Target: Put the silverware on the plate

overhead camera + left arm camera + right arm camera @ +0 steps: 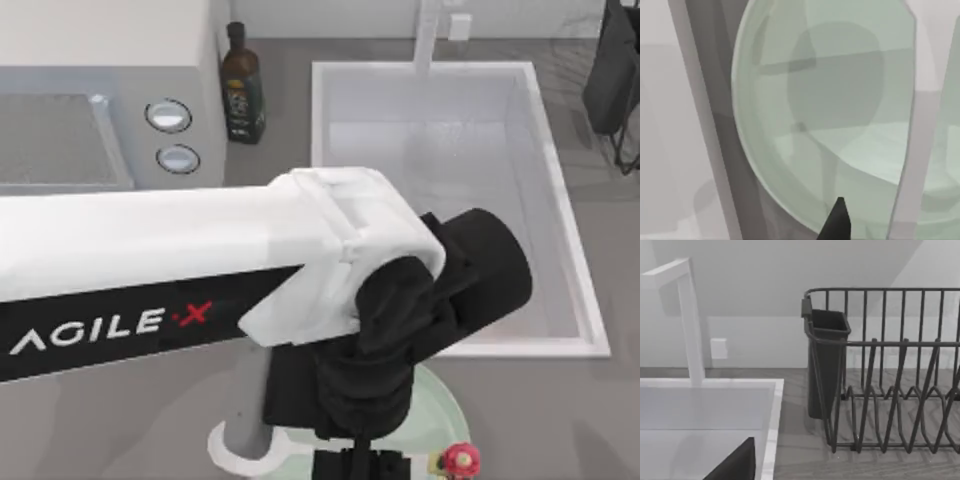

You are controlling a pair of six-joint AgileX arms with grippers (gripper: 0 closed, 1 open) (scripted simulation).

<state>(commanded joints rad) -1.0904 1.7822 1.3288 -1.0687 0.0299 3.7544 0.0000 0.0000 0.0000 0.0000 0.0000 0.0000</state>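
Note:
The pale mint-green plate (447, 408) lies at the table's front edge, right of centre, mostly covered by my left arm. That arm reaches across from the left, and its black wrist (360, 420) points down over the plate's left part. The left wrist view looks closely down on the plate (840, 100), with a black tip of my left gripper (838, 224) above its rim. A thin pale bar (911, 125) crosses in front of the plate; I cannot tell whether it is the silverware. My right gripper (735, 466) is out of the top view; its camera looks toward the sink and the rack.
A white sink (560, 200) with a faucet (690, 325) takes up the back right. A dark bottle (242, 85) and a white appliance (100, 60) stand at the back left. A wire dish rack (890, 380) is far right. A white curved piece (245, 452) and a small red object (460, 460) flank the plate.

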